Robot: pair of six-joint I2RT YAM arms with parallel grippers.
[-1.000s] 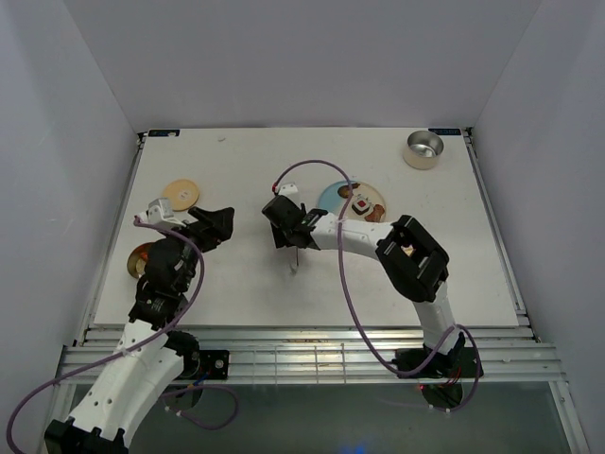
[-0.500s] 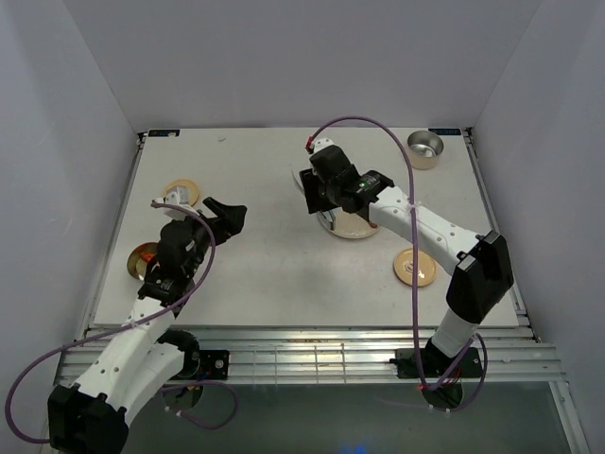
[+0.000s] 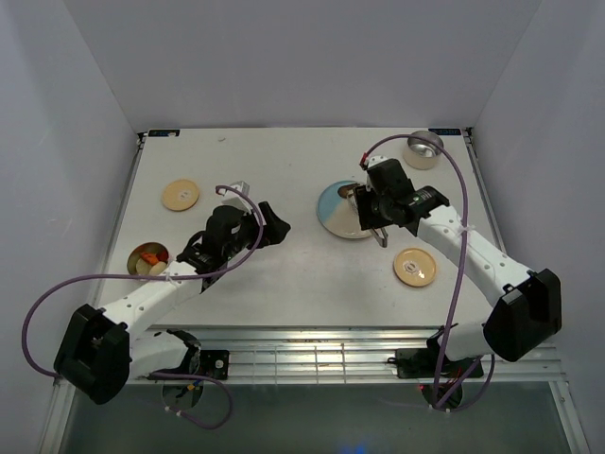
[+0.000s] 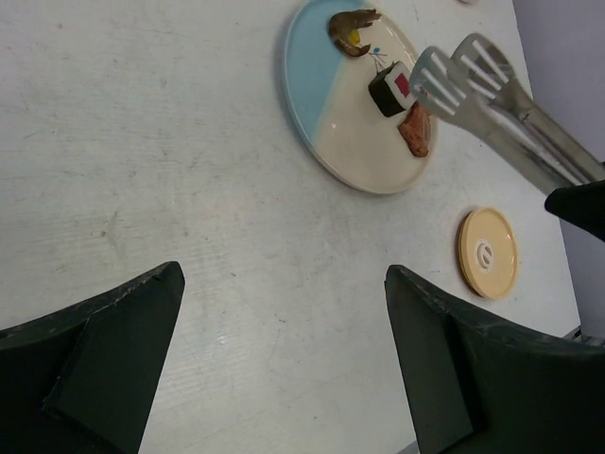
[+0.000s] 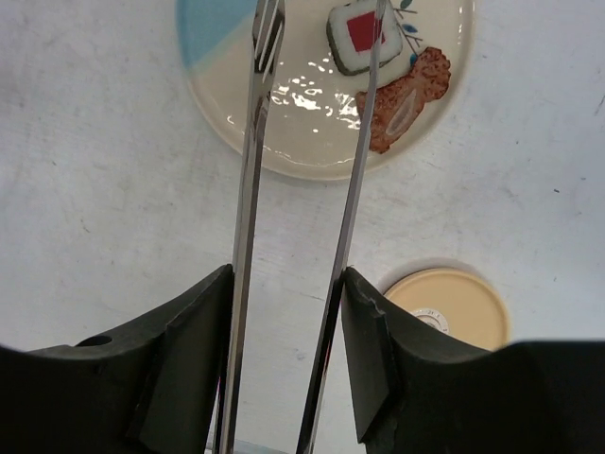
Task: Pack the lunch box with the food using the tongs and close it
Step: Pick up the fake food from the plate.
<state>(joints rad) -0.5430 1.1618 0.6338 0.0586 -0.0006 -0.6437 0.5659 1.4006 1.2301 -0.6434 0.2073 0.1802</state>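
My right gripper [image 3: 376, 218] [image 5: 287, 279] is shut on the silver tongs [image 5: 251, 189] [image 3: 381, 236] [image 4: 492, 104], one finger against each arm. The tong heads hover over the right side of the blue-and-cream plate [image 3: 333, 210] [image 5: 284, 151] [image 4: 312, 85], beside the food: a sushi roll [image 5: 359, 35] [image 4: 389, 88], a fried brown piece [image 5: 402, 99] [image 4: 416, 130] and a shrimp [image 4: 354, 23]. The round lunch box [image 3: 146, 257] at the left edge holds orange and pale pieces. My left gripper [image 3: 274, 225] [image 4: 284, 272] hangs open and holds nothing, left of the plate.
A tan lid [image 3: 414, 267] [image 5: 444, 307] [image 4: 488, 253] lies right of and nearer than the plate. A second tan lid [image 3: 180, 195] lies at the back left. A steel bowl [image 3: 423, 148] stands in the back right corner. White walls enclose the table.
My right gripper has carried the tongs rightward, from the table's middle to over the plate. My left gripper has swung right toward the middle. A tan lid still lies at the front right.
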